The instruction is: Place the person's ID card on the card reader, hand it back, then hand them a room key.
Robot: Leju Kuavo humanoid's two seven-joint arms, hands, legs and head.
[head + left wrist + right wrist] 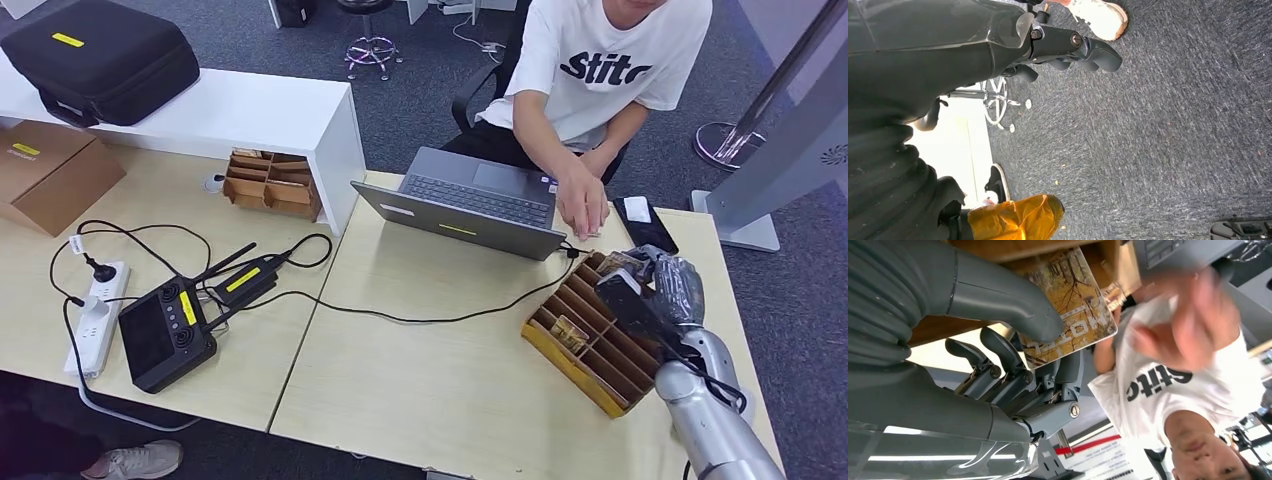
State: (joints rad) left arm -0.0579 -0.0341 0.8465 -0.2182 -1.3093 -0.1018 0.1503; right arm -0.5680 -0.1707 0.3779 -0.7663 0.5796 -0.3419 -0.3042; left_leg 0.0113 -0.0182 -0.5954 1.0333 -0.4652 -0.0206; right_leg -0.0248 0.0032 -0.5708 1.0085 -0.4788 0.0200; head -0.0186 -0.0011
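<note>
Right robot hand (672, 288) pinches a room key card (1068, 305) printed with autumn trees between its thick thumb (1013, 300) and the darker fingers (998, 352) beneath, the remaining fingers only half curled. Directly under and beside that robot hand sits a wooden slotted organiser (590, 335) on the tabletop (430, 380), more cards standing in its compartments. Just beyond the robot hand, the person's hand (582, 208) rests near a dark phone (645, 222), and in the wrist view it is blurred, reaching toward the card. Farther out on the far side stands an open grey laptop (465, 205). Left robot hand (1068, 47) hangs over grey carpet (1173, 125), fingers extended, holding nothing.
</note>
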